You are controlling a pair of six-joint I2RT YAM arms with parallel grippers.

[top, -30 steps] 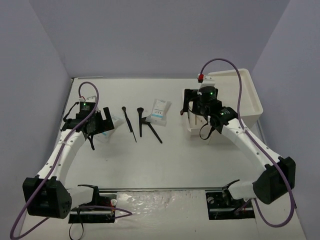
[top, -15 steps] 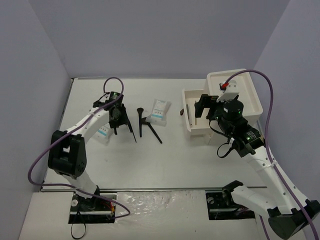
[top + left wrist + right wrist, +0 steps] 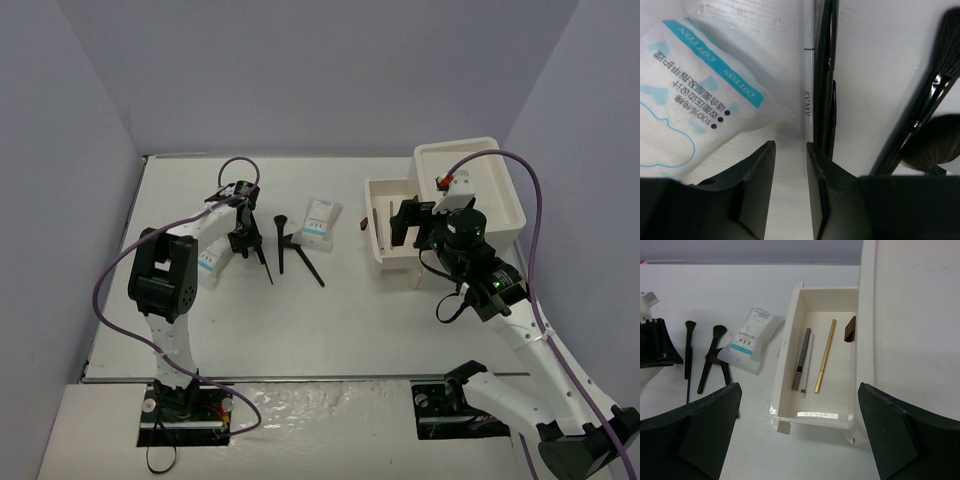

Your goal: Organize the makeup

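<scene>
A dark stick [image 3: 801,360], a white stick and a gold stick [image 3: 825,356] lay in the open drawer [image 3: 787,340]; at its nine o'clock, brushes [image 3: 281,245], a white pencil [image 3: 809,90] and two packets [image 3: 320,218] awaited sorting. The left gripper [image 3: 790,150] stood narrowly parted beside the pencil; the right gripper [image 3: 797,390] gaped empty.

Three sticks [image 3: 801,360] in the drawer [image 3: 840,375]; left of it a packet [image 3: 751,337], then brushes [image 3: 710,357], then another packet [image 3: 208,262].

Two packets [image 3: 321,217], three sticks [image 3: 801,360] in the drawer [image 3: 815,417], perhaps three black brushes [image 3: 281,243].
</scene>
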